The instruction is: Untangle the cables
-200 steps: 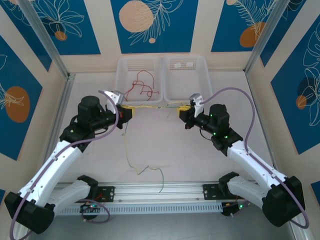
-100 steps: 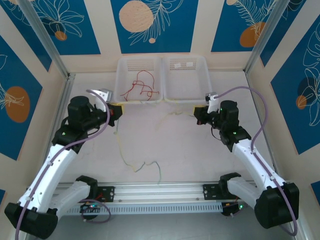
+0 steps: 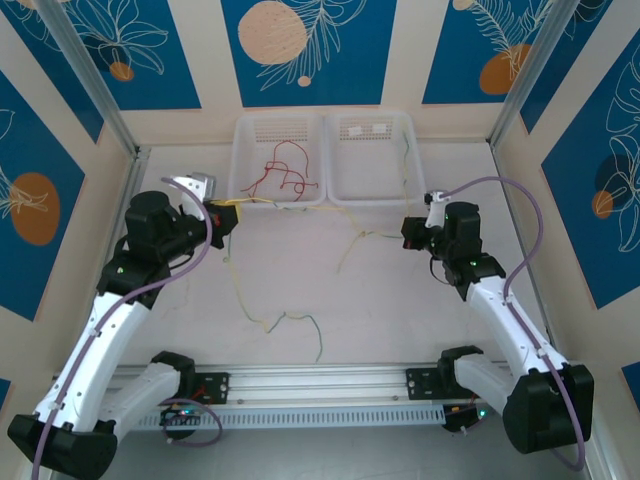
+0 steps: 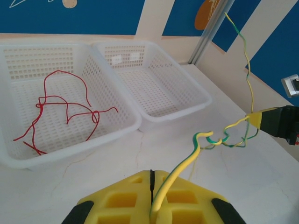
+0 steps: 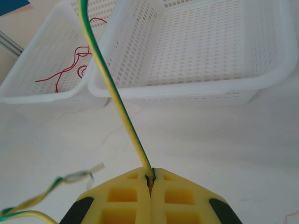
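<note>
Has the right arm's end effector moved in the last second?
Yes. The right end effector slid right, from in front of the right basket's middle to near its right front corner.

There are two robot arms, the left arm point(image 3: 110, 330) and the right arm point(image 3: 510, 320), and so two grippers: the left gripper point(image 3: 228, 213) and the right gripper point(image 3: 408, 232). Two purple cables run along them, one purple cable on the left point(image 3: 150, 288) and one on the right point(image 3: 487, 180). Two white baskets stand side by side, the left basket point(image 3: 275, 130) and the right basket point(image 3: 370, 165). The red cables point(image 4: 67, 100) form one tangle, too knotted to count its strands. Of the yellow-green cables point(image 4: 164, 189), two can be made out, though the count is unsure where they twist together.
</note>
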Robot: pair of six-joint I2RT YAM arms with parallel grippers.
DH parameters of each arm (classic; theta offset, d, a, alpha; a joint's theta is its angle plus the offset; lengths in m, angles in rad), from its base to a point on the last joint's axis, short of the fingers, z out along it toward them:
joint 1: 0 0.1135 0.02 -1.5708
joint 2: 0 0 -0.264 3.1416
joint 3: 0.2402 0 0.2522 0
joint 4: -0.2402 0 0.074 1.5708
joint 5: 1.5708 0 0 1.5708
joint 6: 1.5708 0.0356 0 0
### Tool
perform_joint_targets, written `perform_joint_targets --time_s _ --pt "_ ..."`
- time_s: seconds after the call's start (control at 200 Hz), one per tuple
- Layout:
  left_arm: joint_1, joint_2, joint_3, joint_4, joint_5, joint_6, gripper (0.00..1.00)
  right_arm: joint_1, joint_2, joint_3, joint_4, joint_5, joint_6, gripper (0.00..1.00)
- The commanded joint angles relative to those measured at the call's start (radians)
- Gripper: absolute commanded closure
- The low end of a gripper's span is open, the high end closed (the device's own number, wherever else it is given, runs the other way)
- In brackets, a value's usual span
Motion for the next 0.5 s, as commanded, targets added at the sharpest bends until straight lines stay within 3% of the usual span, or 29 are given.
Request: perform_joint_targets --time_s 0.0,0.055,0.175,0.29,0.385,0.495 --pt "0.02 -0.009 0.006 0.036 -0.065 0.005 1.0 -0.011 -0.038 0.029 -0.079 0.024 0.015 1.0" --pt "0.021 -0.02 -0.007 0.033 -0.134 0.011 1.0 -0.031 -0.048 0.052 -0.121 0.027 0.028 1.0" --pt "0.036 0.015 -0.002 -0.037 -0.328 -0.001 1.0 -0.117 -0.082 0.095 -0.181 -0.117 0.084 1.0" --pt "0.051 0.061 -0.009 -0.054 -0.438 -0.028 1.0 -0.14 -0.102 0.128 -0.215 -0.212 0.132 1.0" --pt "0.076 0.08 -0.013 -0.055 -0.511 -0.045 1.0 -0.154 -0.096 0.155 -0.286 -0.207 0.15 1.0" --pt "0.142 0.085 -0.022 -0.079 -0.557 -0.086 1.0 -0.279 -0.121 0.141 -0.334 -0.181 0.193 1.0"
